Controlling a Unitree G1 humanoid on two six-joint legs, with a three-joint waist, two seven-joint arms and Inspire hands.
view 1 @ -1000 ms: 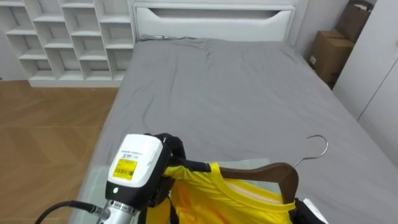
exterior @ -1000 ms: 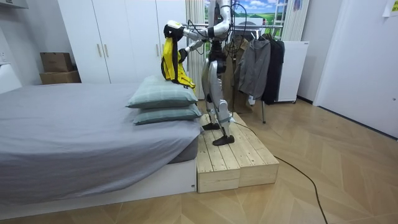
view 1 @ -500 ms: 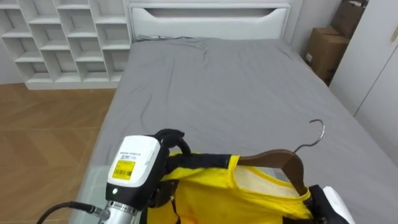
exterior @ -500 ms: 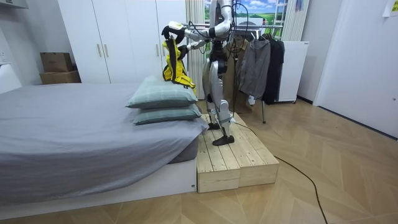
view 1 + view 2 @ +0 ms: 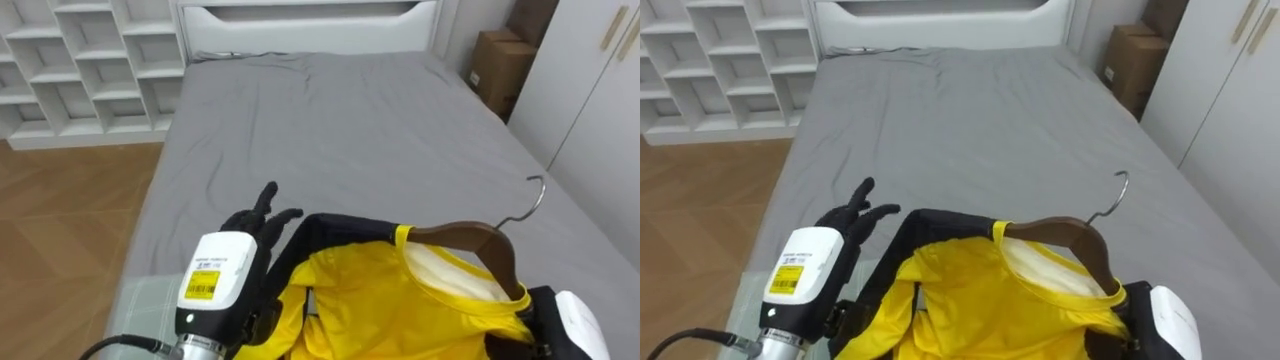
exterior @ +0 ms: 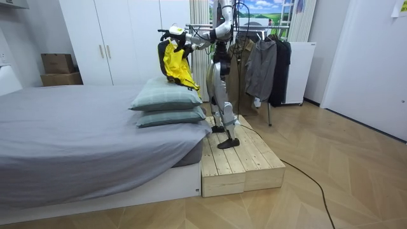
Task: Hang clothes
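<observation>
A yellow garment (image 5: 380, 300) with black trim hangs on a brown wooden hanger (image 5: 470, 238) whose metal hook (image 5: 535, 200) points up to the right. My left hand (image 5: 262, 212) is beside the garment's black left edge, fingers only partly open, holding nothing. My right hand (image 5: 575, 322) is at the lower right, at the hanger's right end; its fingers are hidden under the cloth. In the room view I stand on a wooden platform (image 6: 238, 162) at the foot of the bed, holding the garment (image 6: 173, 63) up over the pillows.
A bed with a grey sheet (image 5: 350, 120) lies ahead, below the garment. A white shelf unit (image 5: 80, 60) stands at the left, a cardboard box (image 5: 497, 62) and white wardrobe doors (image 5: 600, 100) at the right. Two pillows (image 6: 166, 102) lie stacked; a clothes rack (image 6: 261, 57) stands behind me.
My left hand has partly uncurled and let go of the garment's black edge. The garment has spread wider and sits higher in view. The camera has shifted.
</observation>
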